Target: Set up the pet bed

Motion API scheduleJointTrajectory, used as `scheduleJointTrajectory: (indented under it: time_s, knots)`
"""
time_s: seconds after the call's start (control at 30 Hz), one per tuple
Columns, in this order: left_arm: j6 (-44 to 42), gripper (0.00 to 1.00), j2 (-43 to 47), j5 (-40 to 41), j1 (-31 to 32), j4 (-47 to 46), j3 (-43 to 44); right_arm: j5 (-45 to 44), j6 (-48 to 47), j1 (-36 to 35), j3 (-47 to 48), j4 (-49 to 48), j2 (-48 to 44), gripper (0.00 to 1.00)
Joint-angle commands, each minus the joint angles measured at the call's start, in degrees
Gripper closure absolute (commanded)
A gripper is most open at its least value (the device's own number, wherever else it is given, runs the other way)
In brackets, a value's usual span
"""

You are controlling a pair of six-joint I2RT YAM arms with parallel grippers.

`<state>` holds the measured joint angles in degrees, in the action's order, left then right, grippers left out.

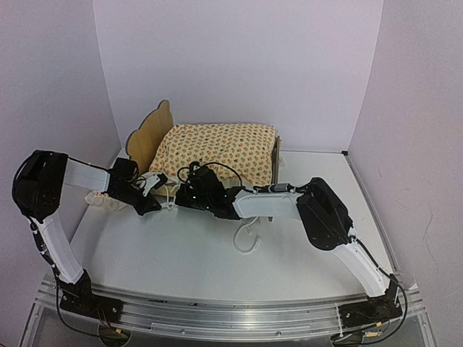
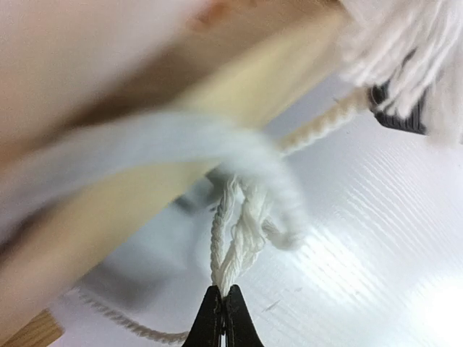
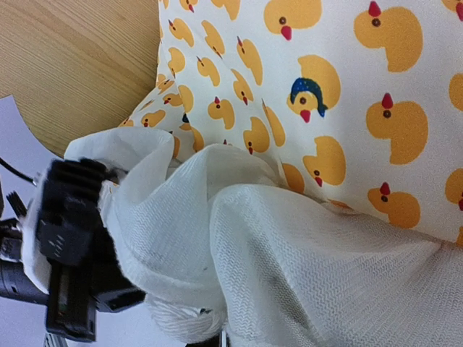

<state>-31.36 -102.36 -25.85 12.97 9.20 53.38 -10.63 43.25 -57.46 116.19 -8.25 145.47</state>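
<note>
White bench (image 1: 181,253) fills the lower frame; the pet bed (image 1: 148,137) sits upper centre, with the duck-print cushion (image 1: 217,148) on it. At its front edge the right pincer (image 1: 184,196) is closed, buried in white fabric (image 3: 289,246), and the left pincer (image 2: 223,322) pinches a white cord (image 2: 235,246).

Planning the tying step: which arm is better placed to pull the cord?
Left: the left tool is shut on the twisted cord beside the pet bed; the right tool sits in white fabric.

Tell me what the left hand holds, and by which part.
The left hand is shut on the white twisted cord, pinching its doubled strands together.
</note>
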Motion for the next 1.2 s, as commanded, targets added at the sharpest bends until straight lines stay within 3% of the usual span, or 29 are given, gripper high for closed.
scheduleJointTrajectory:
  time_s: [0.0, 0.3, 0.6, 0.77, 0.9, 1.03, 1.17]
  knots:
    - [-1.9, 1.0, 4.51, -4.8, -3.09, 10.52, 4.49, -1.34, -1.55, 0.4, -0.39, -2.03, -5.3, 1.0]
    - [-2.01, 1.0, 8.31, -0.82, -12.49, 14.42, 6.51, 1.47, -5.43, 0.39, -0.14, -2.29, -9.55, 1.0]
    - [-6.97, 1.0, 11.72, -15.5, -16.48, 24.32, 10.5, 2.71, -4.43, 0.88, -0.61, -2.42, -9.35, 1.0]
    - [-5.91, 1.0, 12.48, -21.85, -19.86, 24.05, 12.4, 1.87, -4.42, 0.99, -3.33, -2.45, -9.97, 1.0]
    - [-11.86, 1.0, 12.64, -22.65, -20.65, 23.32, 10.98, 1.42, -5.56, 1.02, -5.06, -2.47, -11.38, 1.0]
    - [-16.71, 1.0, 12.77, -17.08, -20.63, 14.49, 4.25, 4.19, -4.87, 0.94, -3.68, -2.45, -10.0, 1.0]
    - [-35.17, 1.0, 13.3, -14.31, -20.95, 21.48, 2.1, 4.73, -4.2, 0.17, -4.92, -2.47, -10.14, 1.0]
